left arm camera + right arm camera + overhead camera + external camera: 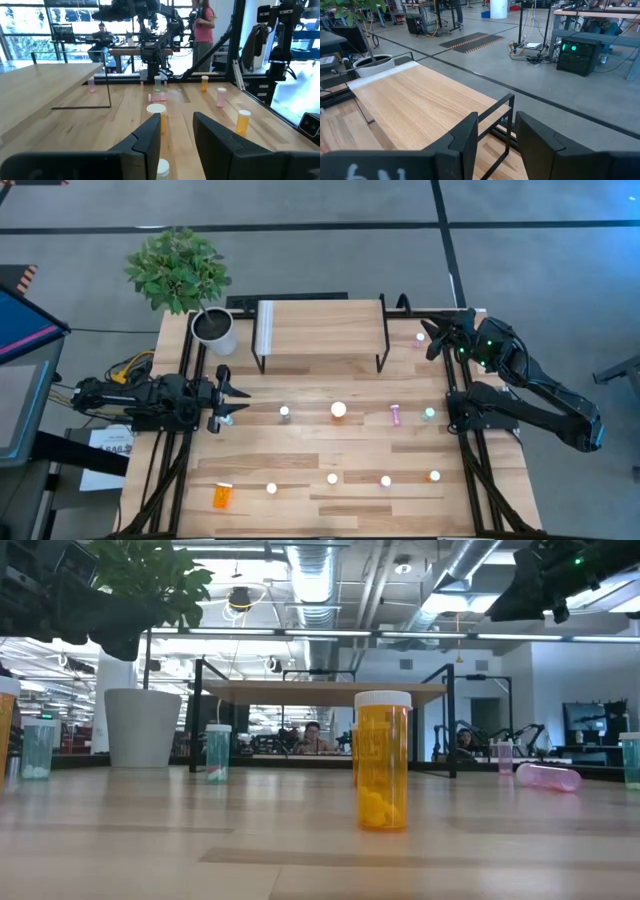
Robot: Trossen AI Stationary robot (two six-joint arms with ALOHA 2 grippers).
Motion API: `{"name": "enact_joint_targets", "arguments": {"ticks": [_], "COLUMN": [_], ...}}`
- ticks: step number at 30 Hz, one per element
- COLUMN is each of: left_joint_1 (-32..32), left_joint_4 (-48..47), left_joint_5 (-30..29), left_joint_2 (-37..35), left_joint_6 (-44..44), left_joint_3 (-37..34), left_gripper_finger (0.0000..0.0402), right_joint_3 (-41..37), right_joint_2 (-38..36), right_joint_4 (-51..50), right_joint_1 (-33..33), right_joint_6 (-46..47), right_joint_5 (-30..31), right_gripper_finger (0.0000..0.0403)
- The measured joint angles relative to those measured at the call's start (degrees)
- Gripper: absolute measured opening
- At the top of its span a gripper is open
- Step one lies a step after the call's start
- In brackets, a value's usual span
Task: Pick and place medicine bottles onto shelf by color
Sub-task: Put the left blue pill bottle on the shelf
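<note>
The left end effector [228, 402] hovers at the counter's [300, 498] left edge with its fingers spread, holding nothing. A green medicine bottle [285, 414] stands just ahead of it, a big orange bottle [339, 411] farther on. The shelf [320, 330] is empty. The right end effector [436, 338], also spread, hangs beside the shelf's right end, over a pink bottle [420, 338].

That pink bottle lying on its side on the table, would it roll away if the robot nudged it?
Probably, yes. The pink bottle lies flat on the smooth wooden table, and its round body would likely roll if pushed across its length. It looks see-through and nearly empty, so it is likely light and would skid easily too. Its smooth plastic may also slip in a grip.
</note>
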Motion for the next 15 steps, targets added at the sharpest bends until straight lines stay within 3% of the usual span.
{"name": "enact_joint_targets", "arguments": {"ticks": [15], "left_joint_1": [0.0], "left_joint_4": [0.01], "left_joint_5": [0.0], "left_joint_2": [-0.01], "left_joint_6": [-0.1], "left_joint_3": [-0.01], "left_gripper_finger": [0.0103], "right_joint_3": [0.0], "right_joint_2": [0.01], "right_joint_4": [-0.01], "right_joint_1": [0.02], "right_joint_6": [-0.17], "right_joint_5": [-0.01], "right_gripper_finger": [0.0155]}}
